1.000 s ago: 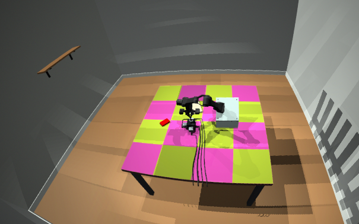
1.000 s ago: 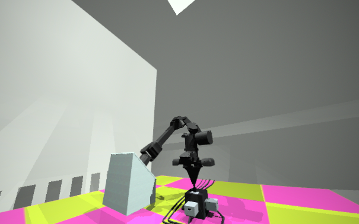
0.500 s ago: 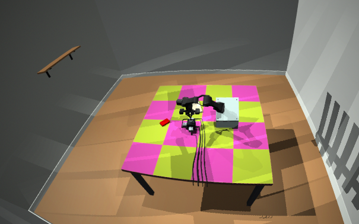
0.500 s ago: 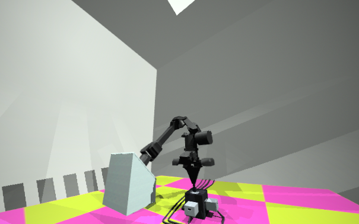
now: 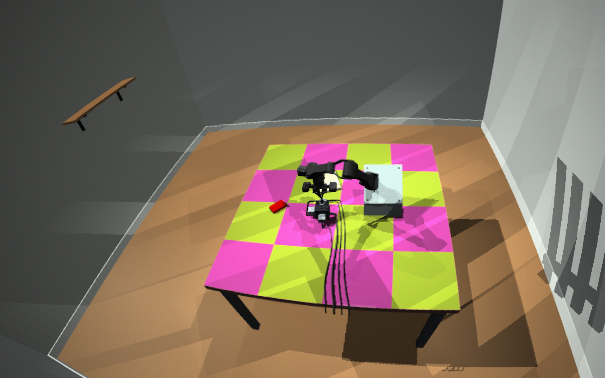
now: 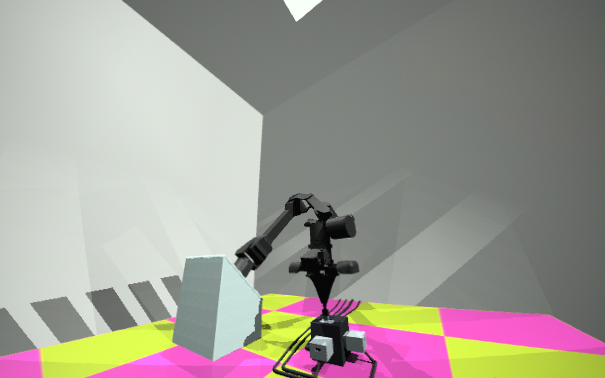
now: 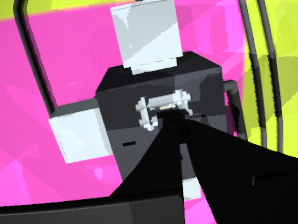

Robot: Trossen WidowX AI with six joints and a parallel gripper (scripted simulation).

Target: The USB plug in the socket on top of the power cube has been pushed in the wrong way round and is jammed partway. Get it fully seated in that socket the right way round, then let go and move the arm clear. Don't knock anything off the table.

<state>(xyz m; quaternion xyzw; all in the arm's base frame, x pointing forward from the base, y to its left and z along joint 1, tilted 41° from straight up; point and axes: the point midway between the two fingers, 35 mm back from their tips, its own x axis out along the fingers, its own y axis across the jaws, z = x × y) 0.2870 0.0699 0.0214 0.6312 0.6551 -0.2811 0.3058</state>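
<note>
The power cube (image 5: 324, 208) (image 6: 336, 330) (image 7: 117, 112) is a dark block standing on the checkered table, with pale blocks on its sides. On its top, a pale socket outline (image 7: 164, 100) shows in the wrist view. The USB plug (image 7: 173, 116) is a small dark shape at the socket, mostly hidden by the fingers. My gripper (image 5: 321, 196) (image 6: 325, 305) (image 7: 178, 131) points down over the cube's top and is shut on the plug. How deep the plug sits and which way round it is cannot be told.
Pale blocks (image 6: 321, 349) (image 7: 147, 37) stick out from the cube's sides. Dark cables (image 5: 337, 255) (image 7: 254, 75) run beside it to the table's front edge. A red block (image 5: 278, 206) lies left of the cube. A large pale box (image 5: 384, 182) (image 6: 198, 305) stands by the arm's base.
</note>
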